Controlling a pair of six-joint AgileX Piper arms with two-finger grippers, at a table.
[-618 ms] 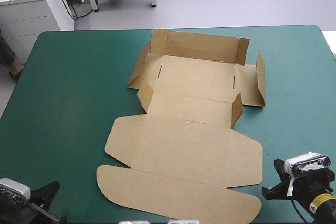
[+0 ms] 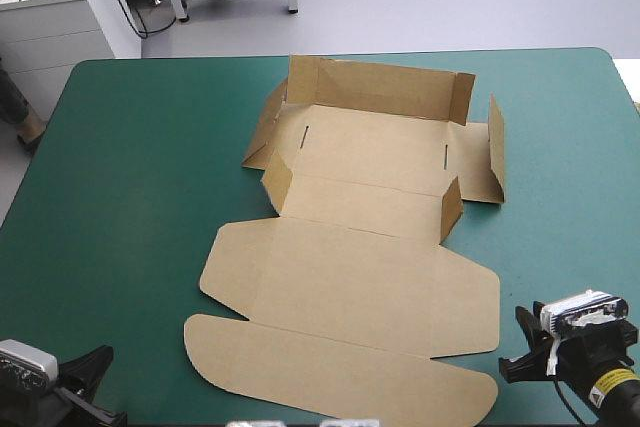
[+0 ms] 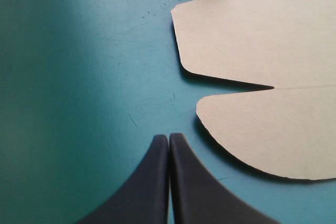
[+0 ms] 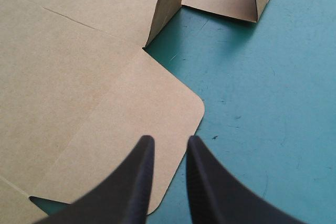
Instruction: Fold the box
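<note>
The box (image 2: 350, 277), a cut sheet of brown board at the high view's centre, has only its upper walls raised and its lid flat, so most folding seems left; the black-fingered left gripper (image 3: 169, 137) is closed and empty, the right gripper (image 4: 169, 140) slightly parted and empty.

light: bright, even | shadows: soft under box (image 3: 252, 35) edges | teal-green cover (image 3: 79, 77): darker beside left claw (image 3: 168, 136)

The box (image 2: 372, 159) lies on the table (image 2: 130, 197), lid (image 2: 350, 292) nearest, between the left claw (image 3: 168, 136) and right claw (image 4: 168, 139)
</note>
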